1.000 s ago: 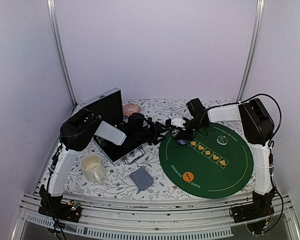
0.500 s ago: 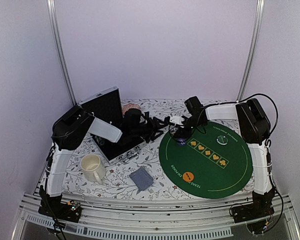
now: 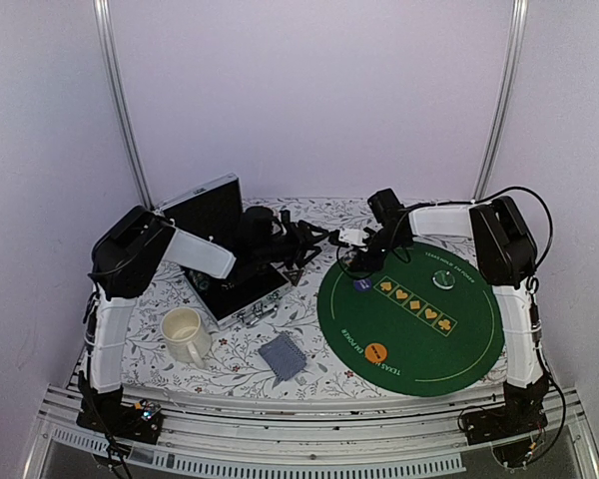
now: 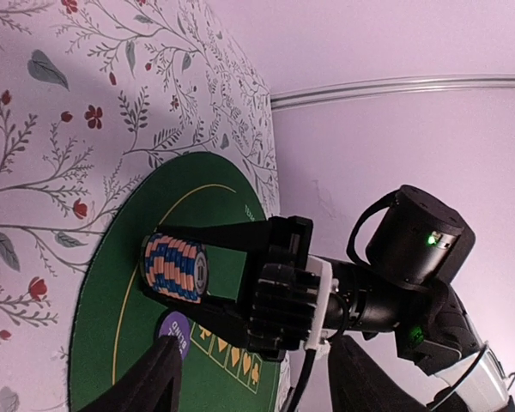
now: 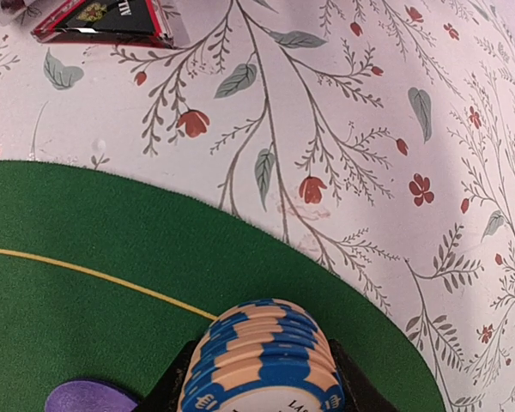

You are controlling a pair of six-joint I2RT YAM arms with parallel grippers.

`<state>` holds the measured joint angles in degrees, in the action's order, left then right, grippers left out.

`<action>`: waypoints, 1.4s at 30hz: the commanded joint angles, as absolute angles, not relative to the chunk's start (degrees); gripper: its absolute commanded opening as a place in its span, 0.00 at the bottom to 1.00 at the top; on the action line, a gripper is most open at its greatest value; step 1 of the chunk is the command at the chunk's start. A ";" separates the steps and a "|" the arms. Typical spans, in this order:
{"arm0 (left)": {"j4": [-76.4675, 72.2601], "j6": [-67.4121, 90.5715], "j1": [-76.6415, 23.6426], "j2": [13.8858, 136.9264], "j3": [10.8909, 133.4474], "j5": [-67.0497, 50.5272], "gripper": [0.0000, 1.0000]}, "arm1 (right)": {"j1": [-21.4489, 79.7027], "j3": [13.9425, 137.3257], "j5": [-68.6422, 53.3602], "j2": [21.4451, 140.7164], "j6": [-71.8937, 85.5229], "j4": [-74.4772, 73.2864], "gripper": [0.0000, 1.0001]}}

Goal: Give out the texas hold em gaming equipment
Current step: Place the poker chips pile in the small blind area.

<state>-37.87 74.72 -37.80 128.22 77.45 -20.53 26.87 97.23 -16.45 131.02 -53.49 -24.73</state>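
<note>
Green felt covers the round poker mat (image 3: 449, 344) on the right half of the floral-clothed desk (image 3: 235, 377). The right fingers (image 4: 232, 233) are clamped on a stack of blue-and-orange striped poker chips (image 5: 262, 356), gripping it around its round sides. The stack hangs over the mat's far left edge, just beside the purple disc (image 3: 360, 284) that lies flat on the felt. Whether the stack touches the mat cannot be told.

An orange disc (image 3: 376, 352) lies near the mat's near edge, and a clear disc (image 3: 441, 279) sits toward its far side, right of the printed row of suits. Off the mat, a black-and-red triangle marker (image 5: 103, 17) rests on the cloth just beyond the felt's far left rim. A grey-blue deck of cards (image 3: 282, 356) lies on the cloth near the front, left of the mat.

The left fingers (image 4: 154, 386) stand apart with nothing between them, pointing across at the right arm's load. Behind them sits an open black case (image 3: 215, 215), and a cream mug (image 3: 185, 334) stands nearer on the left.
</note>
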 commanded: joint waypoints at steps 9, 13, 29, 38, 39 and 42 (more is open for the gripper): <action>-42.05 71.95 -36.40 118.26 71.38 -20.01 0.60 | 26.88 98.96 -10.81 134.03 -54.14 -31.65 0.27; -42.38 71.72 -35.83 117.34 70.56 -20.15 0.60 | 27.02 99.14 -10.05 135.98 -54.48 -32.37 0.33; -42.72 72.14 -34.72 117.52 69.08 -20.60 0.60 | 26.99 99.48 -9.98 136.43 -54.65 -33.22 0.48; -43.69 73.22 -34.72 118.81 68.77 -21.55 0.60 | 26.98 100.02 -10.58 136.34 -54.27 -33.21 0.53; -43.64 73.14 -34.72 118.83 68.86 -21.54 0.60 | 27.03 100.09 -10.47 136.21 -54.24 -33.22 0.57; -43.68 73.13 -34.72 118.91 69.07 -21.71 0.60 | 27.19 100.03 -10.96 135.52 -54.02 -33.20 0.74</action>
<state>-42.37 73.17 -35.22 118.63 69.19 -20.93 27.31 101.06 -13.63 132.46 -53.71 -28.51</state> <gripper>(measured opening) 0.600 0.650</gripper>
